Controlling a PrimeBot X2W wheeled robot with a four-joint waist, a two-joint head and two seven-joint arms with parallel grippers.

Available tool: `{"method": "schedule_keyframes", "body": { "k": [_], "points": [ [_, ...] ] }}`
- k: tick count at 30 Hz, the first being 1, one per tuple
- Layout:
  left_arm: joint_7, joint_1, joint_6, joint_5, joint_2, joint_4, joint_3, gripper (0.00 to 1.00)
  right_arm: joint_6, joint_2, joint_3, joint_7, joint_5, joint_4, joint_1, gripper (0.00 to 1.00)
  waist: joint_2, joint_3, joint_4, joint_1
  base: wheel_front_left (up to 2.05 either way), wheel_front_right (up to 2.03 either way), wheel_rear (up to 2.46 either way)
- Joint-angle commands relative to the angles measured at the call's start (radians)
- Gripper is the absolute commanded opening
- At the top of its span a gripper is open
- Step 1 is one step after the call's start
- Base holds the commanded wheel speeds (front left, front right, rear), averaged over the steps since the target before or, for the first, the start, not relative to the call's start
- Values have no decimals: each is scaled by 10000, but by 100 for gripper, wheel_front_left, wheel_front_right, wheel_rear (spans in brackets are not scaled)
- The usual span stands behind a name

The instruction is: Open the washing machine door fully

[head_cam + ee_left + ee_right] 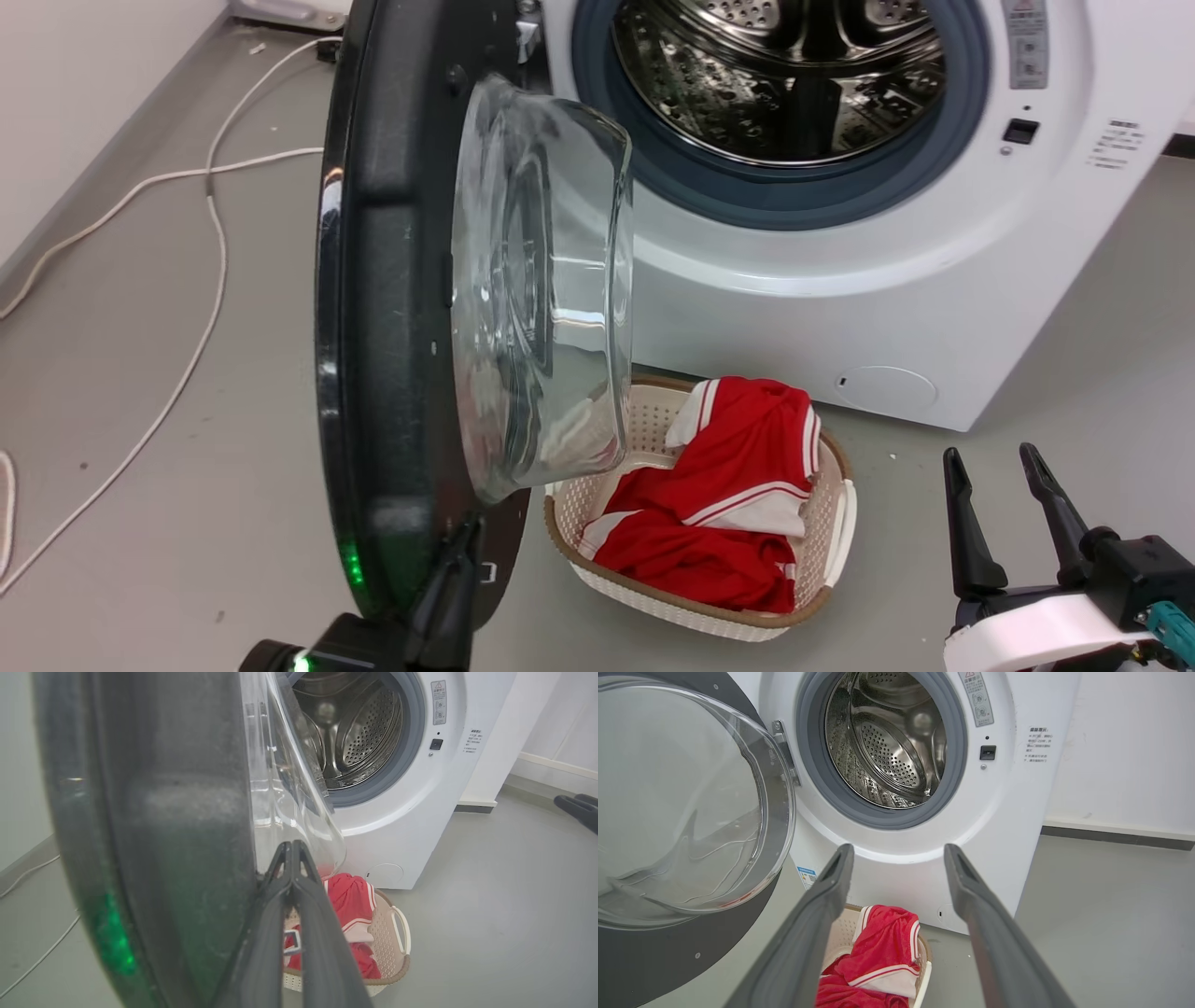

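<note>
Head view is showing the washing machine door (373,327) swung well out from the washing machine (840,308), standing nearly edge-on, with a white cable (215,233) trailing over the grey floor (140,420) to its left. Right wrist view is giving the door's inner face, the metal hinge (784,751) and a blue label sticker (808,877) low on the white front.

Left end effector (471,527) is sitting against the lower inner rim of the door, its fingers pressed together with tips meeting and gripping nothing. Right end effector (990,457) is hanging in free air at lower right, fingers spread wide, holding nothing.

Door rim is reading glossy black, catching a green glow (353,565). The glass bowl window (541,299) is bulging clear. The perforated steel drum (784,75) is sitting inside a grey rubber gasket (775,201). Under the window, a white lattice laundry basket (691,607) with a brown rim is holding a red garment (728,485) with white trim.
</note>
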Motion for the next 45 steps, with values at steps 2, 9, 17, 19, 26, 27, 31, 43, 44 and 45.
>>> {"method": "schedule_keyframes", "body": {
  "k": [2, 9, 17, 19, 26, 27, 31, 43, 44, 45],
  "points": [
    [-80, 38, 146, -91, 133, 62, 286, 0, -7, 16, -1, 18, -16, -57, -25, 100, 0, 42, 193, 0, 0, 0, 0],
    [-457, -235, 313, -510, 329, 479, 1168, 0, -7, 16, 68, 43, -45, -59, -120, 100, 0, 138, 252, 0, 0, 0, 0],
    [-1147, -567, 441, -1285, 654, 1079, 2665, 0, -7, 16, 42, 116, -116, -114, -200, 100, 0, 356, 122, 0, 0, 0, 0],
    [-1240, -731, 386, -1516, 771, 1250, 3021, 0, -7, 16, 12, 155, -126, -145, -252, 100, 0, 438, 107, 0, 0, 0, 0],
    [-1472, -1266, 172, -2343, 1151, 2098, 4228, 0, -7, 16, -6, 228, -135, -244, -367, 100, 0, 723, 49, 0, 0, 0, 0],
    [-1488, -1317, 118, -2447, 1225, 2258, 4370, 0, -7, 16, -1, 246, -131, -267, -378, 100, 0, 763, 31, 0, 0, 0, 0],
    [-1542, -1706, -128, -2842, 1580, 2951, 4904, 0, -7, 16, -23, 272, -156, -324, -438, 100, 0, 945, -9, 0, 0, 0, 0],
    [-1717, -2987, -1005, -3501, 2429, 5212, 5663, 0, -7, 16, -51, 256, -196, -252, -641, 100, 0, 1201, -156, 0, 0, 0, 0],
    [-1726, -3103, -1070, -3510, 2464, 5379, 5650, 0, -7, 16, -51, 255, -201, -243, -647, 100, 0, 1211, -162, 0, 0, 0, 0],
    [-1737, -3192, -1123, -3506, 2489, 5532, 5641, 0, -7, 16, -43, 252, -206, -232, -652, 100, 0, 1212, -171, 0, 0, 0, 0]
  ]
}}
